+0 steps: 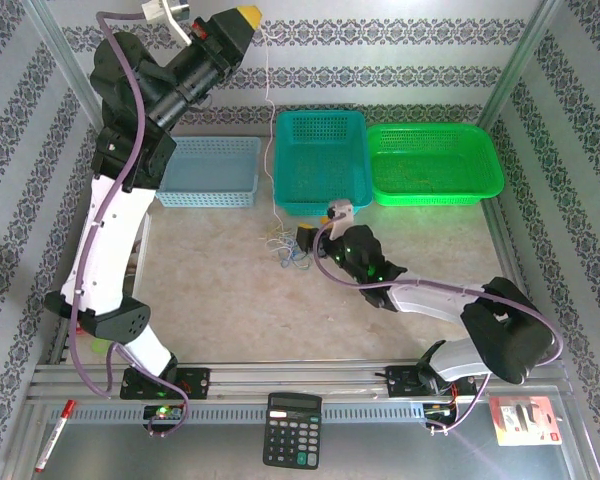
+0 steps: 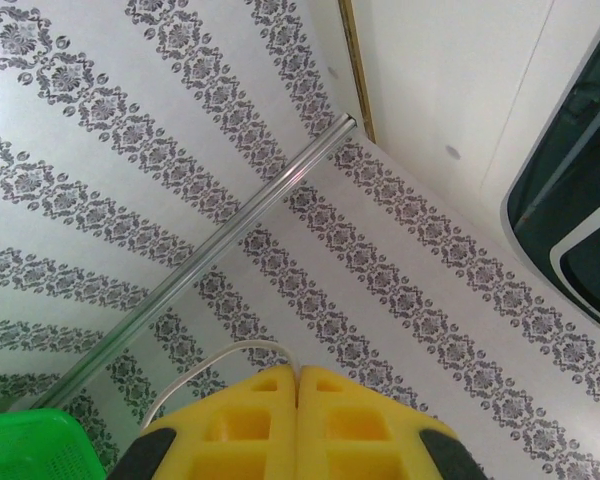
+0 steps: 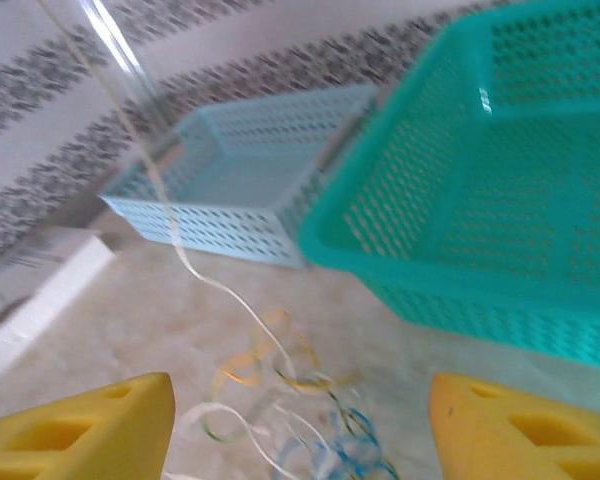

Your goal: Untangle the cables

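1. Up high at the back, the left gripper (image 1: 248,15) has its yellow fingers (image 2: 250,425) pressed tight together on one thin white strand of the cables (image 1: 286,248).
2. That strand hangs from the gripper, past the left edge of the teal basket (image 1: 320,150), down to the table (image 1: 210,290).
3. The rest of the cables lie in a small loopy pile on the table, just in front of the teal basket's near left corner.
4. In the right wrist view the cables (image 3: 300,400) show pale, yellow-orange and blue loops.
5. The right gripper (image 1: 305,240) is down low, just beside the pile on its right side.
6. Its two yellow fingers (image 3: 80,430) stand wide apart and hold nothing. In its own view, the pile lies on the table between them.
7. A light blue basket (image 1: 212,165) sits to the left of the teal one, and a green basket (image 1: 435,160) sits just beside it on the right.
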